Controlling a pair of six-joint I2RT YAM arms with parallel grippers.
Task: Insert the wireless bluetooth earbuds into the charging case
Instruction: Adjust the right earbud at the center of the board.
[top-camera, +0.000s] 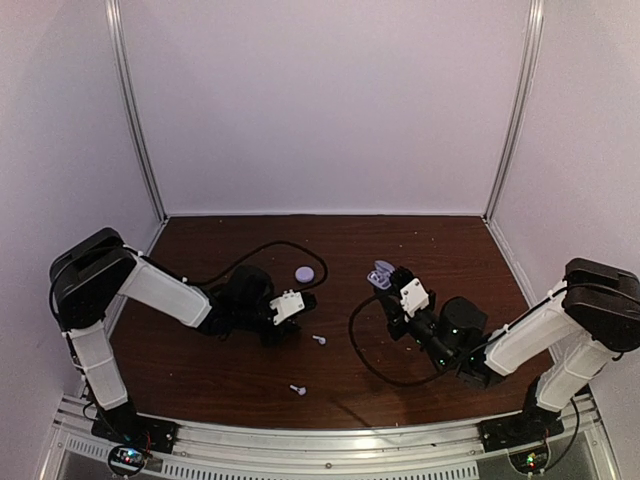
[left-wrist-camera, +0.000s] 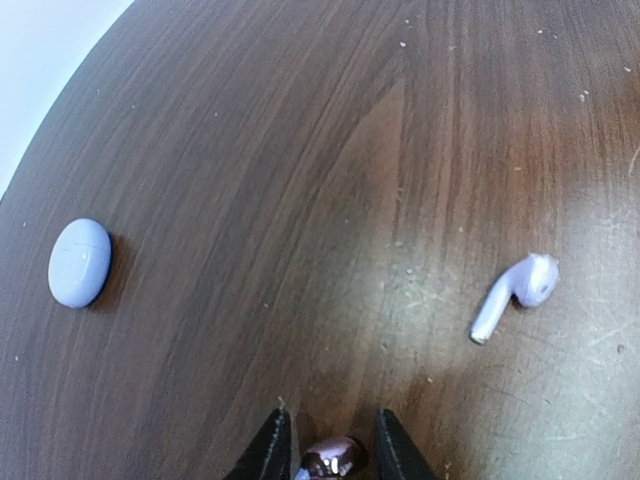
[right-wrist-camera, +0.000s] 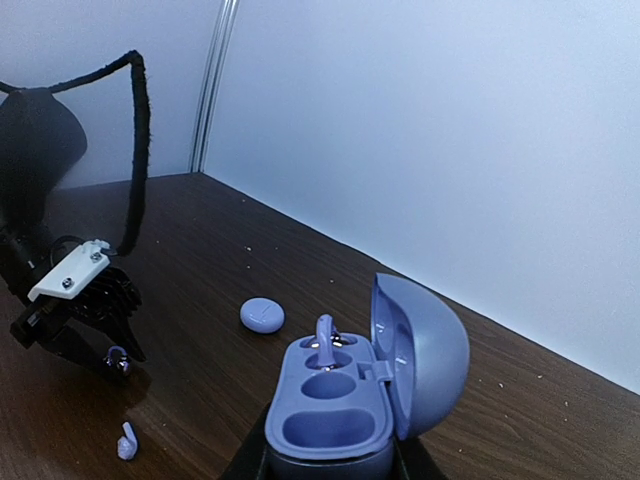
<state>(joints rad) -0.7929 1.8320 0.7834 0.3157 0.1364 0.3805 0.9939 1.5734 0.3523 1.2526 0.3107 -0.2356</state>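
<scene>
My right gripper (top-camera: 388, 285) is shut on the base of a blue charging case (right-wrist-camera: 335, 415), held with its lid open; it also shows in the top view (top-camera: 381, 275). One earbud (right-wrist-camera: 325, 338) stands in its far socket and the near sockets are empty. My left gripper (left-wrist-camera: 332, 440) sits low over the table with a small shiny earbud (left-wrist-camera: 330, 460) between its fingers. A whitish earbud (left-wrist-camera: 515, 295) lies on the table to its right and also shows in the top view (top-camera: 319, 340). Another earbud (top-camera: 297, 389) lies nearer the front edge.
A closed round pale-blue case (top-camera: 304, 272) lies on the dark wood table (top-camera: 240, 380) behind the left gripper and also shows in the left wrist view (left-wrist-camera: 79, 262). Black cables loop across the table near both arms. White walls enclose the back and sides.
</scene>
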